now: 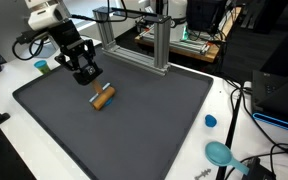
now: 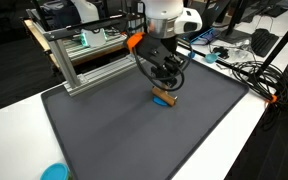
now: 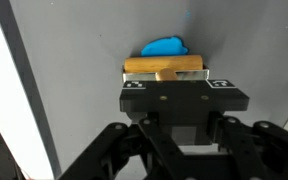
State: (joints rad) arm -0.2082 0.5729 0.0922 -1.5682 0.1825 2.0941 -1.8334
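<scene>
A short wooden bar lies on the dark grey mat, with a small blue piece touching its far side. My gripper holds the bar by its handle. Its fingers are closed around the handle. In the wrist view the fingertips' front edge sits right against the bar. The fingertips themselves are the black parts with white markers.
An aluminium frame stands at the mat's back edge. A blue cap and a teal scoop-like object lie on the white table off the mat. Cables trail along one side.
</scene>
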